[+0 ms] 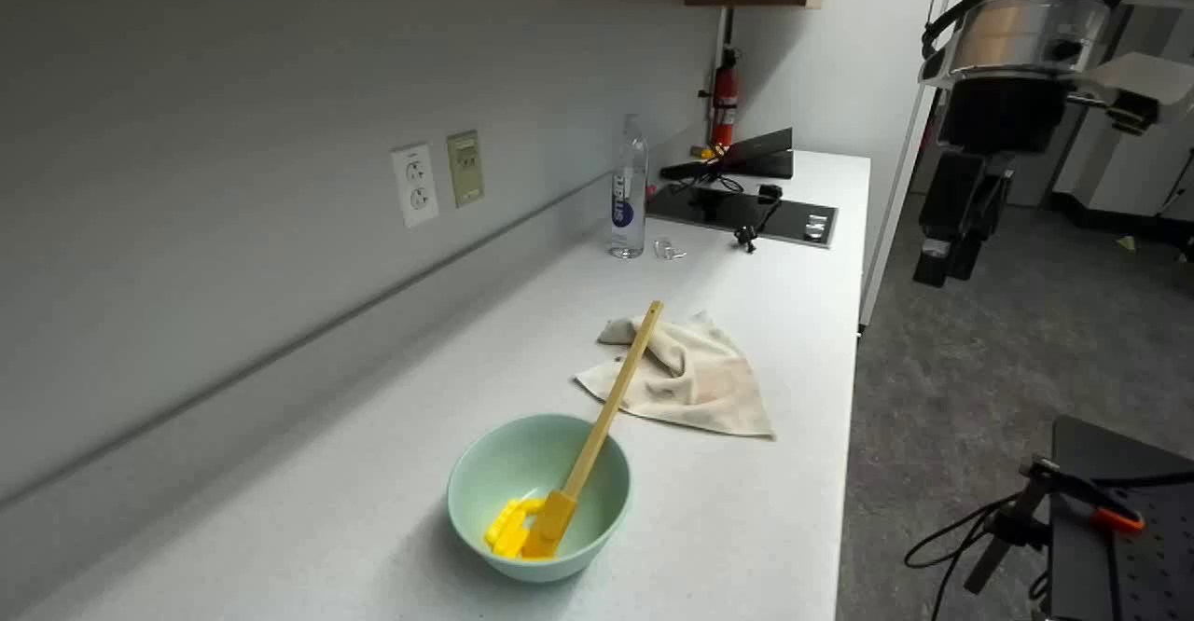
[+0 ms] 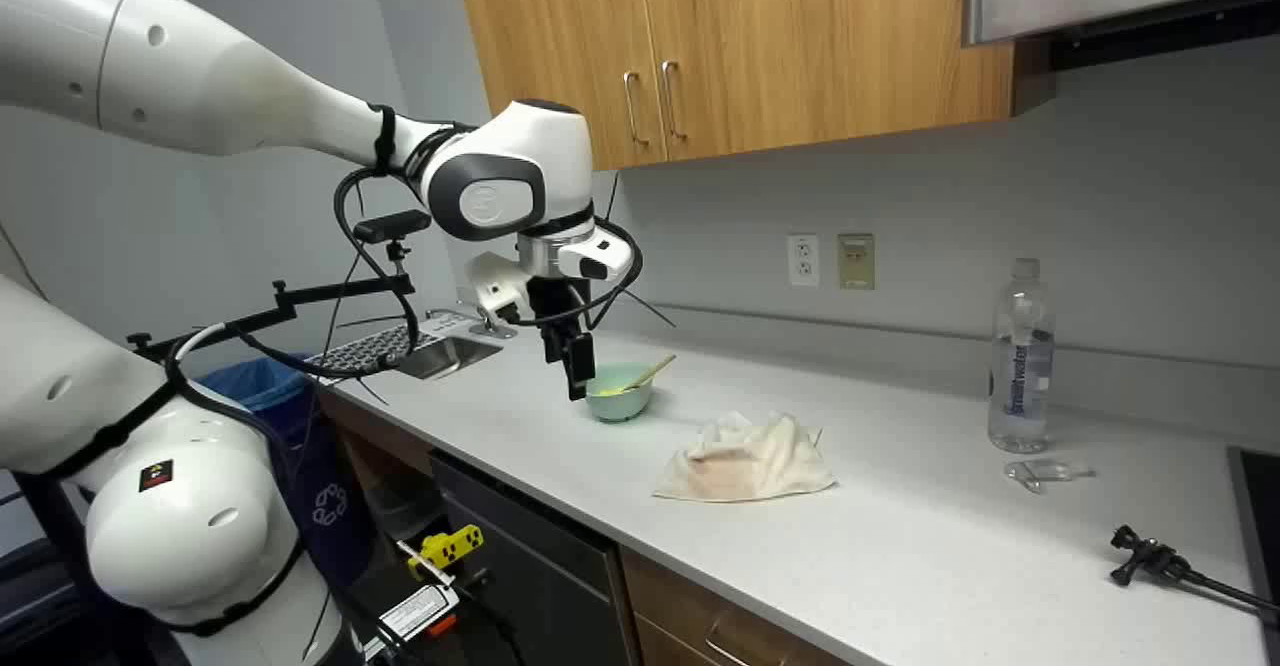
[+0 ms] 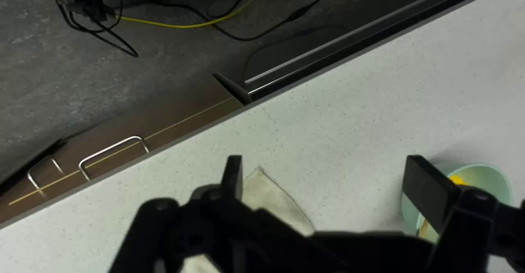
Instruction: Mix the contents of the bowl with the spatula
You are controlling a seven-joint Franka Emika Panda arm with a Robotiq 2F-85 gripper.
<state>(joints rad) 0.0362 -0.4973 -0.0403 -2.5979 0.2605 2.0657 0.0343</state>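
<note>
We have our claw (image 3: 326,170) spread wide, while in an exterior view the mint-green bowl (image 1: 513,458) sits near on the bench (image 1: 728,509), the wooden-handled spatula (image 1: 602,425) leaning inside it beside yellow pieces (image 1: 508,530), handle toward the far right.

In an exterior view the spatula (image 1: 613,397) leans in the bowl (image 1: 508,462) on the counter (image 1: 737,528), its head beside the yellow contents (image 1: 506,530), its handle sloping over the rim and crossing in front of the cloth (image 1: 709,386). Farther back, the bottle (image 1: 628,197) stands near the wall (image 1: 280,183) and the stove (image 1: 784,220). The gripper (image 1: 948,267) hangs pointing down, seen against the floor (image 1: 979,369).
</note>
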